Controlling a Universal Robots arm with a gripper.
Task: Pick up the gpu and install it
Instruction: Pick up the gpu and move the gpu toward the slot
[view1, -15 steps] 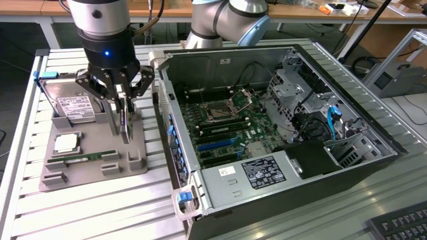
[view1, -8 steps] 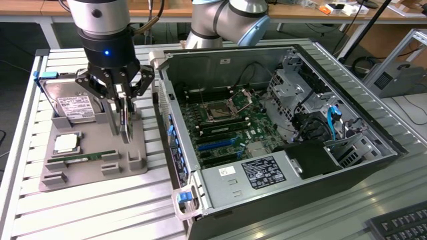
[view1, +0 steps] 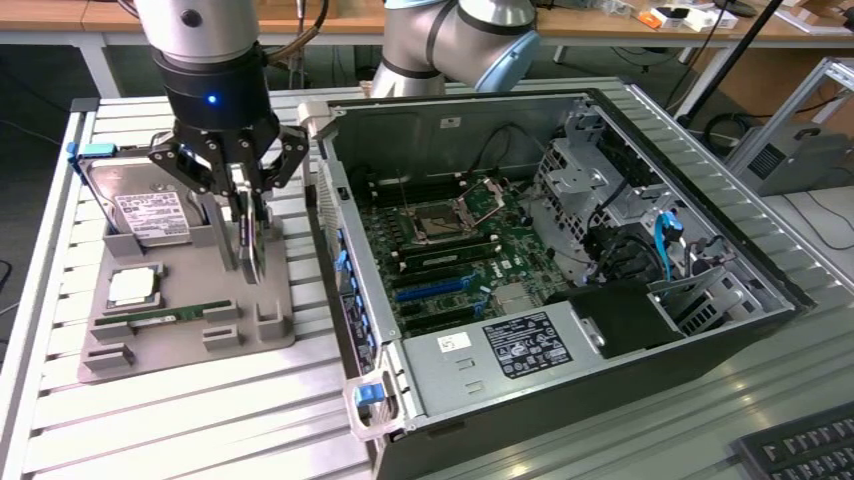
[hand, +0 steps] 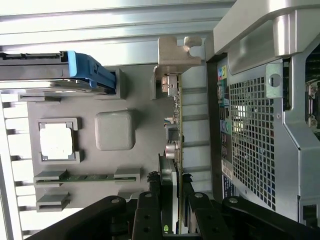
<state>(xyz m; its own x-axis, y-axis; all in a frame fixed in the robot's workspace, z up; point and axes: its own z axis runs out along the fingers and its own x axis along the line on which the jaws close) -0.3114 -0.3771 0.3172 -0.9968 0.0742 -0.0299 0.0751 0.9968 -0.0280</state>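
The gpu (view1: 251, 245) is held upright by the gripper (view1: 247, 195), whose fingers are closed on its board, at the edge of the grey parts tray (view1: 187, 345) nearest the open computer case (view1: 441, 110). Whether it has been lifted clear of the tray cannot be told. Installation is judged not yet done, as the motherboard's blue expansion slots (view1: 434, 290) are seen unoccupied.

One end of the gpu (hand: 176, 120) is hidden between the fingers of the tool (hand: 176, 180). The keyboard (view1: 801, 450) is cut off at the exterior view's right edge.
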